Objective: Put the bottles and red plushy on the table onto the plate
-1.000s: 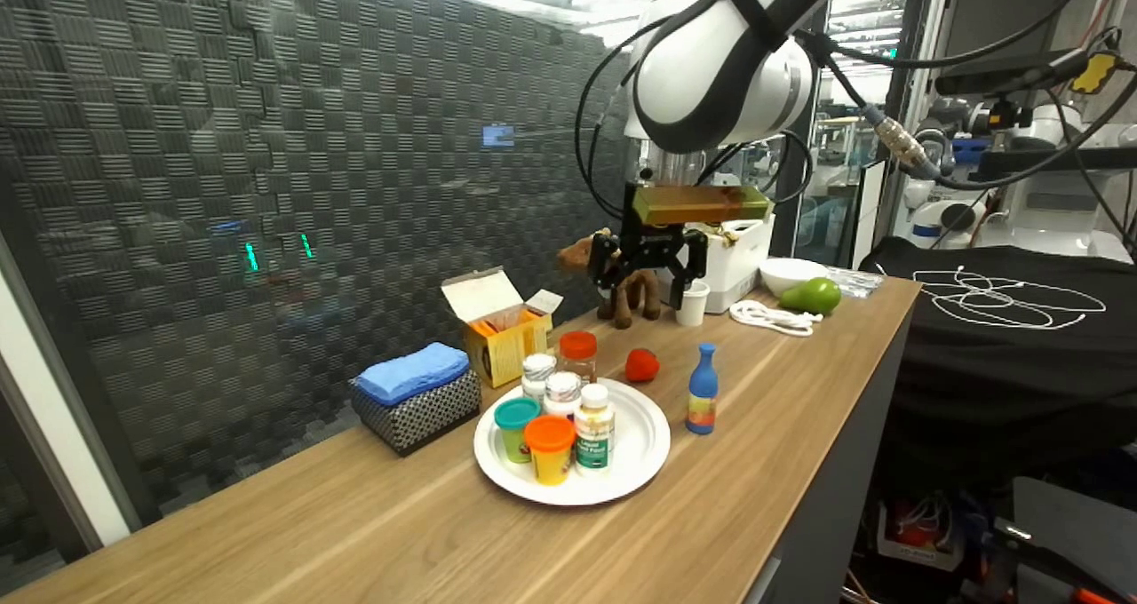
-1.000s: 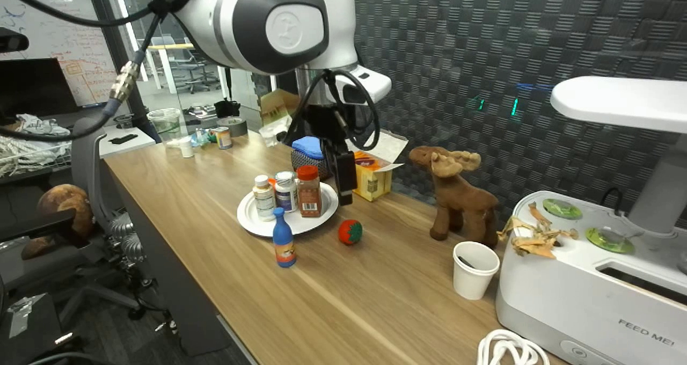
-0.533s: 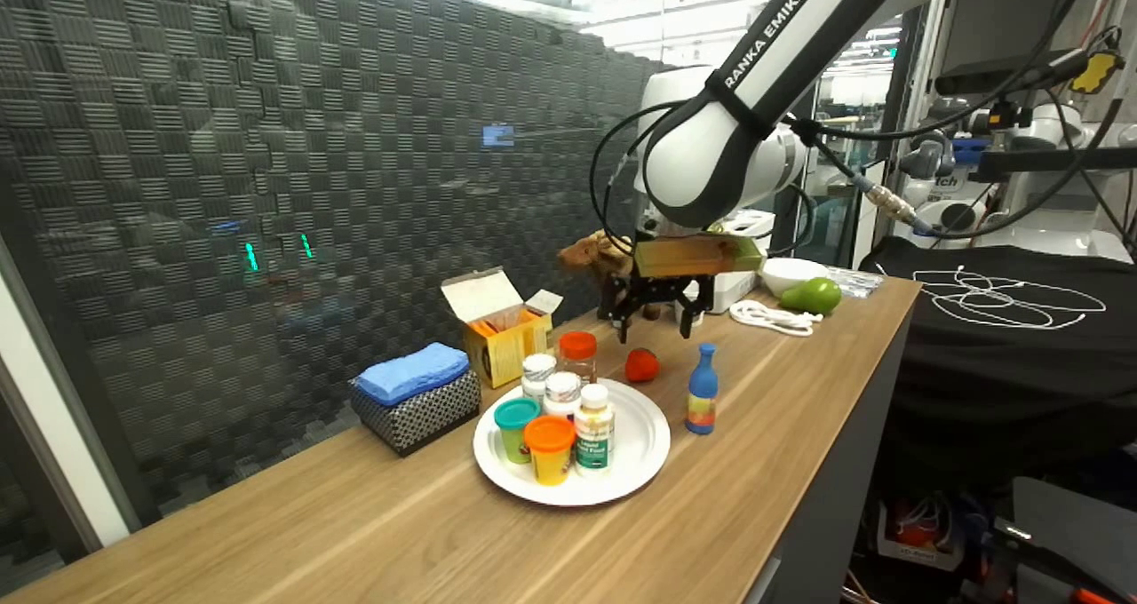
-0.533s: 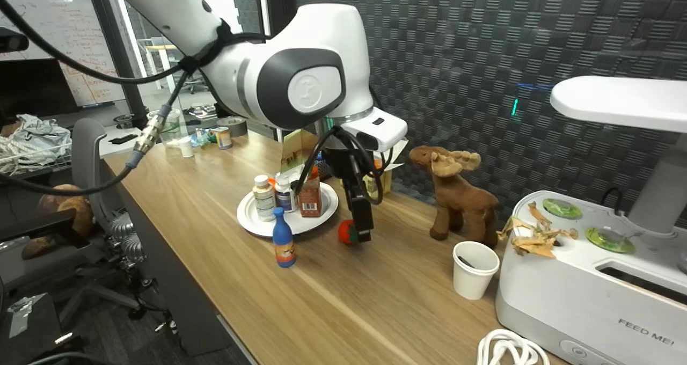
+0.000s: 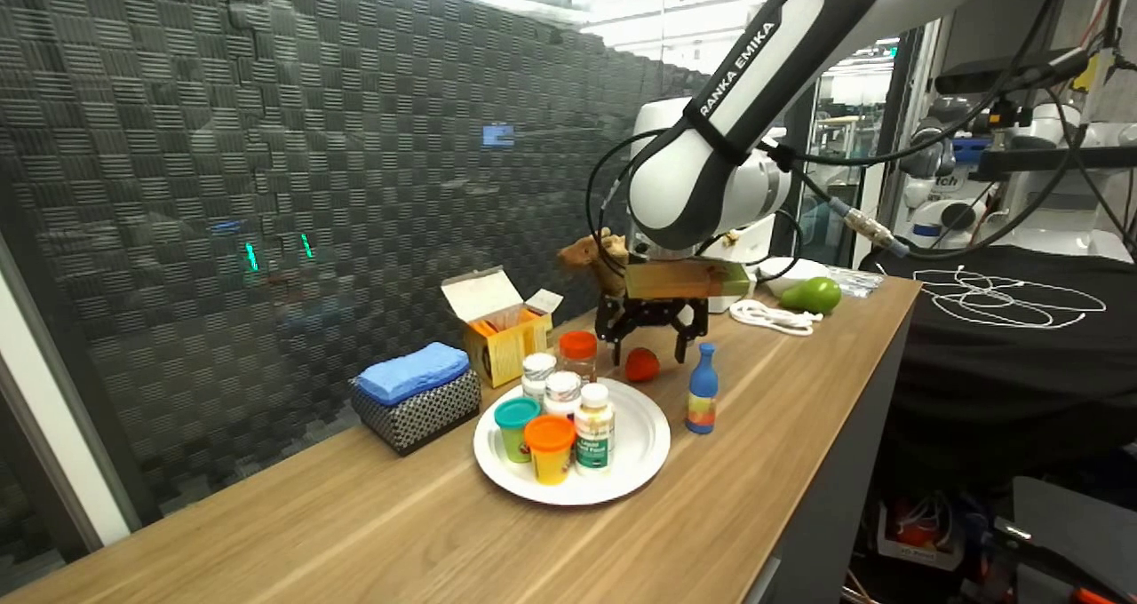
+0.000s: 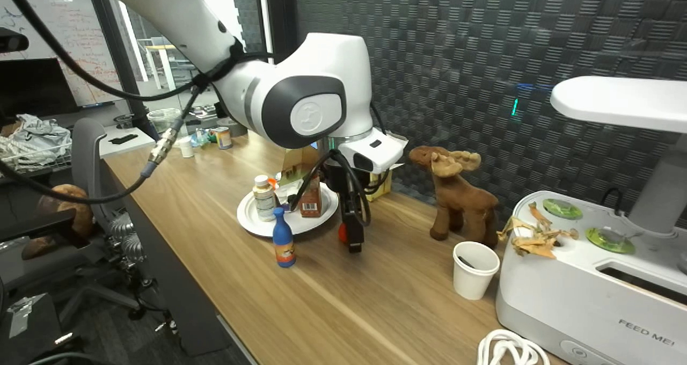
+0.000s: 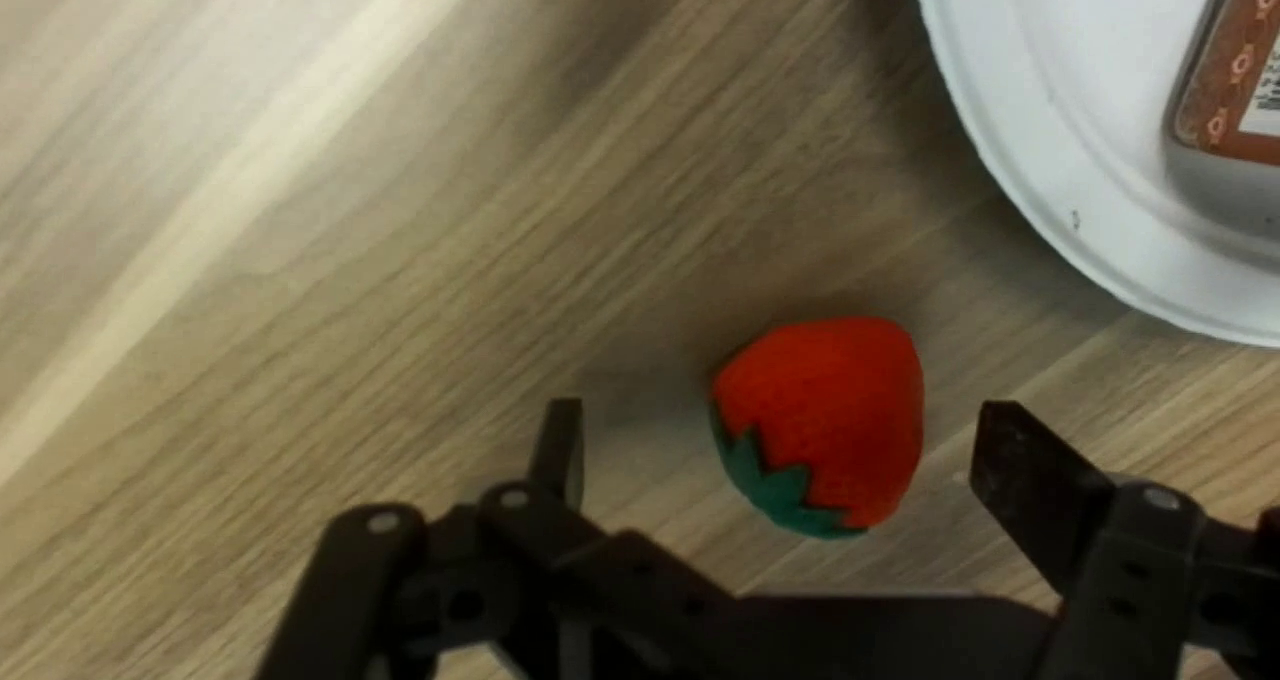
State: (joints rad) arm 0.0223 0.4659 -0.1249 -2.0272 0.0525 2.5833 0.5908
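On the table [image 5: 400, 533], just beside the plate [image 5: 641, 449] but apart from its rim, we find the red plushy [image 7: 825, 410], its green patch at the lower left in the wrist view. Flanking it there, our gripper [image 7: 783, 432] has its fingers [image 7: 1030, 490] spread wide, one on either side with a gap at both; we have hold of nothing. How far the fingertips are above the table we cannot tell. On the plate we count a white-capped bottle [image 5: 594, 431], two white jars [image 5: 562, 394], a red-capped jar [image 5: 578, 353], a green tub [image 5: 515, 435] with a teal lid and a yellow tub [image 5: 551, 457] with an orange lid, all upright. Outside the rim, near the plate, we see a blue bottle [image 5: 702, 391] upright on the table. Farther out we have a yellow box [image 5: 506, 353] with raised flaps, a patterned box [image 5: 426, 410] topped by a blue cloth [image 5: 413, 373], a standing brown plush animal [image 6: 464, 201], a white cup [image 6: 473, 279], a white bowl [image 5: 813, 273] and a white appliance [image 6: 574, 295] lettered FEED ME.
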